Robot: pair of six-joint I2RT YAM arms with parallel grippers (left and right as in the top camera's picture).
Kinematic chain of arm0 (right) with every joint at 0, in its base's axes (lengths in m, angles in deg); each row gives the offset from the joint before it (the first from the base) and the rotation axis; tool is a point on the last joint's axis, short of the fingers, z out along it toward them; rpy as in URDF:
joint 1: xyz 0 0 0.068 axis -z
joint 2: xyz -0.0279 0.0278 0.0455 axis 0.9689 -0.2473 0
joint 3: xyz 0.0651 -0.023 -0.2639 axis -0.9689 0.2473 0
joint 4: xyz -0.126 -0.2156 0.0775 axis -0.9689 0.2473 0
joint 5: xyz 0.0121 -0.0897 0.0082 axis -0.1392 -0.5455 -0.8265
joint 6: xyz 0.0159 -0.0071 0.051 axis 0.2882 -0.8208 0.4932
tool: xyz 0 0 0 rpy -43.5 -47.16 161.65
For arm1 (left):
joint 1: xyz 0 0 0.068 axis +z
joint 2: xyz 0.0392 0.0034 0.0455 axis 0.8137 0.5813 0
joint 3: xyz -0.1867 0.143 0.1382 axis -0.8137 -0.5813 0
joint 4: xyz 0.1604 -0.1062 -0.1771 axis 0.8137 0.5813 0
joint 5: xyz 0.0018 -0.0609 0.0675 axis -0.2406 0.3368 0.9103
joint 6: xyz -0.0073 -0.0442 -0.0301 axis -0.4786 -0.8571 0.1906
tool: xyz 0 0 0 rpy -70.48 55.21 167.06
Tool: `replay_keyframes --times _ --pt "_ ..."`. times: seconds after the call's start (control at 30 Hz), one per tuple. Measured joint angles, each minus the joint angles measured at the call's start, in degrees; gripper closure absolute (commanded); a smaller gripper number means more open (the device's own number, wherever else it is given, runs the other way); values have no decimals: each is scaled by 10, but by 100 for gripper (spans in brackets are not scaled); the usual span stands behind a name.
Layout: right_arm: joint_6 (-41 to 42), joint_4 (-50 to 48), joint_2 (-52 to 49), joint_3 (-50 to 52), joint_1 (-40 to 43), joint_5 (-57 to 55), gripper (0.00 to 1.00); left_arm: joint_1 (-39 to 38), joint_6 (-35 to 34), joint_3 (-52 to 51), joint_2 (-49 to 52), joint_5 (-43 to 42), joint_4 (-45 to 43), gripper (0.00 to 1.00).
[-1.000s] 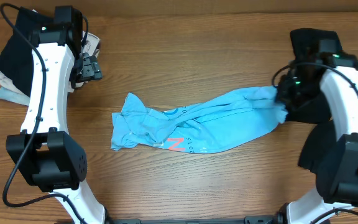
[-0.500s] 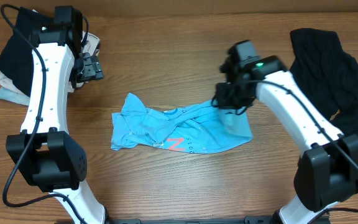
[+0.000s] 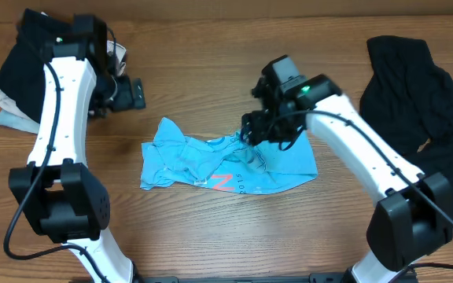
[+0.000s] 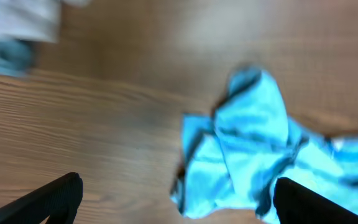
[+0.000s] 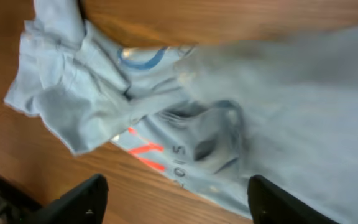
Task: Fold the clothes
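Observation:
The light blue T-shirt [image 3: 211, 161] lies crumpled in the middle of the table, its right end doubled over toward the centre and red letters showing near its front edge. My right gripper [image 3: 252, 130] hovers over the shirt's middle top edge. In the right wrist view its jaws stand wide apart with nothing between them, and the shirt [image 5: 260, 106] spreads below my right gripper [image 5: 176, 199]. My left gripper [image 3: 136, 93] is open behind the shirt's left end. From the left wrist, the bunched left end of the shirt [image 4: 247, 143] sits just beyond my left gripper [image 4: 179, 202]. A black shirt [image 3: 415, 94] lies at the far right.
A heap of dark and pale garments [image 3: 10, 86] sits at the back left under the left arm; its pale edge [image 4: 17, 31] shows in the left wrist view. Bare wooden table [image 3: 211, 236] runs along the front.
My right gripper carried the shirt's right end leftward over the shirt, then opened and let it go. The left gripper shifted slightly right.

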Motion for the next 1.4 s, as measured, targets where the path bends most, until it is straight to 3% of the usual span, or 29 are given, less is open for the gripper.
replay_keyframes --times 0.33,0.57,0.63,0.7,0.87,1.07,1.4 --pt "-27 37 0 -15 162 -2 19 -19 75 -229 0 -90 -134 0" --pt "-36 40 0 -15 181 -6 19 -23 87 -295 0 -105 -239 0" --pt "-37 38 0 -15 181 -7 19 -24 88 -311 -6 -115 -276 10" --pt "-38 37 0 -15 181 -8 20 -27 86 -328 -16 -123 -317 27" --pt "-39 42 0 -15 181 -11 26 -54 92 -357 -21 -131 -374 96" --pt "-38 54 0 -15 181 -11 27 -63 78 -351 -23 -111 -361 96" --pt "-35 66 0 -15 181 -12 27 4 59 -222 -31 -10 -199 96"
